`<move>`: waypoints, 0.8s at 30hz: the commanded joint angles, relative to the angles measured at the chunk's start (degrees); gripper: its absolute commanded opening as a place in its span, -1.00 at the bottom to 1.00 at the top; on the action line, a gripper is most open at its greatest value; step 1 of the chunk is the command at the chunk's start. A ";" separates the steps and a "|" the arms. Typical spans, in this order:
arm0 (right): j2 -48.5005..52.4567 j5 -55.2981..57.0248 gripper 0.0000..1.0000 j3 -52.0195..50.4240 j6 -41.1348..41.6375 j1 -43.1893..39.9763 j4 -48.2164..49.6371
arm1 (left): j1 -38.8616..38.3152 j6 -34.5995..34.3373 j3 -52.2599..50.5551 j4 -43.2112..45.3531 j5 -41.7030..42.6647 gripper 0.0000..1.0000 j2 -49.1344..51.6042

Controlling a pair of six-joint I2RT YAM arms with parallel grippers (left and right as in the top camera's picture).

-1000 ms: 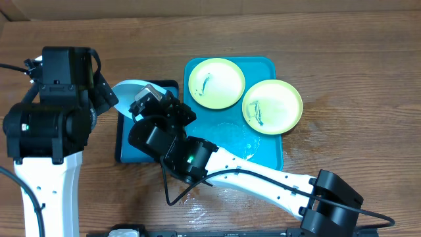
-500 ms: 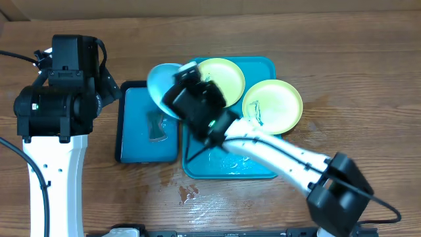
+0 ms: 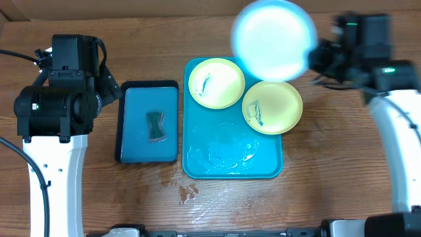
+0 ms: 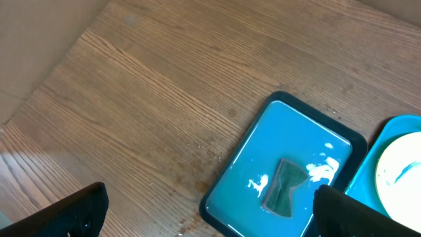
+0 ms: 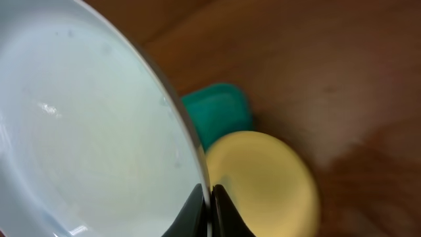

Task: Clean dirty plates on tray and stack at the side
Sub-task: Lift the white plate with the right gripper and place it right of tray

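Light-blue plate (image 3: 273, 39) is off the tray, in the air past the teal tray's (image 3: 223, 164) far right corner. Its face is toward the overhead camera, it reads roughly level, and it is blurred. No smear is visible on its pale centre. The right gripper (image 3: 314, 58) has it by the right-hand rim. In the right wrist view both fingers (image 5: 220, 214) are pinched tight on the plate's (image 5: 85, 131) edge, one on each side of the rim.

Teal tray long axis runs front to back as the robot sits, short side toward the arms. Two plates sit on its far half:
- left yellow-green plate (image 3: 216, 82) is fully inside the rim at the far left, with a dark smear across the centre
- right yellow-green plate (image 3: 272, 106) is just beside the first and nearer, overhanging the tray's right rim, also with a dark smear

The near half of the tray is bare and wet.

Small blue tray (image 3: 135, 148) with a dark rim lies parallel, just left of the teal one, on the same axis. A dark pad (image 3: 156, 126) lies in its middle, with white flecks beside the pad (image 4: 281, 196) in the left wrist view.

Left gripper (image 4: 209, 194) hangs above the table (image 4: 164, 85) left of the small tray, jaws spread wide, gripping nothing.

Wet spots on the wood near the teal tray's front left corner.
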 commanded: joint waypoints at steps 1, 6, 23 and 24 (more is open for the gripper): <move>3.02 3.19 -0.92 -0.85 1.05 -10.49 -5.81 | 0.13 1.09 0.83 0.15 0.37 0.99 0.09; 7.08 7.63 -0.92 -5.49 1.07 -22.77 -9.49 | 0.13 1.09 0.83 0.15 0.39 1.00 0.09; 9.35 7.63 -0.92 -29.59 1.77 -20.31 0.72 | 0.13 1.09 0.83 0.15 0.37 0.99 0.09; 9.27 7.15 -0.87 -29.40 1.75 -19.04 0.76 | 0.13 1.09 0.83 0.15 0.37 0.99 0.09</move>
